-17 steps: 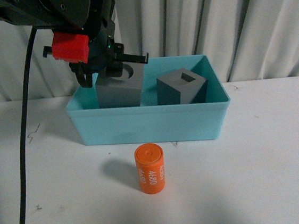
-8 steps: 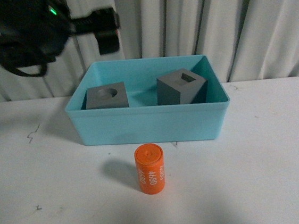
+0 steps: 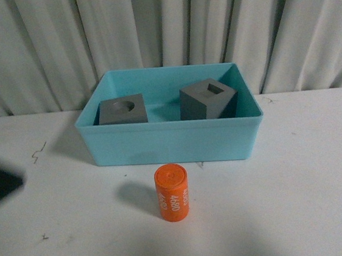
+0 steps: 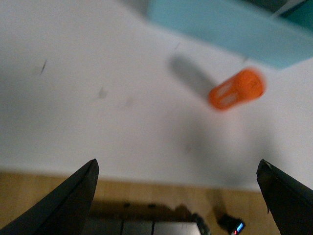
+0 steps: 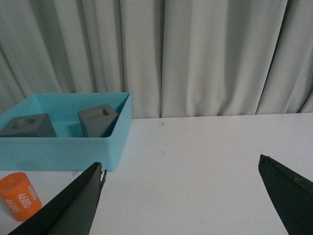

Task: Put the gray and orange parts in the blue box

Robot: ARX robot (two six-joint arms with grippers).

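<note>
Orange cylinder [image 3: 172,192] stands upright on the table [image 3: 301,200] near the blue box [image 3: 169,126], gray cubes [image 3: 122,110] inside; likely light, rigid, slick; grasp across its round sides; left claw [image 4: 176,164] and right claw [image 5: 181,162] gape empty.

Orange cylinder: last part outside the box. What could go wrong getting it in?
1. The orange cylinder stands upright on the table, untouched by the open left gripper and right gripper; a glancing finger could tip it and let it roll.
2. It sits close before the blue box front wall, so a low carry could clip the rim.
3. The round-recess gray cube and square-recess gray cube occupy the box; released over one, it may bounce out.
</note>
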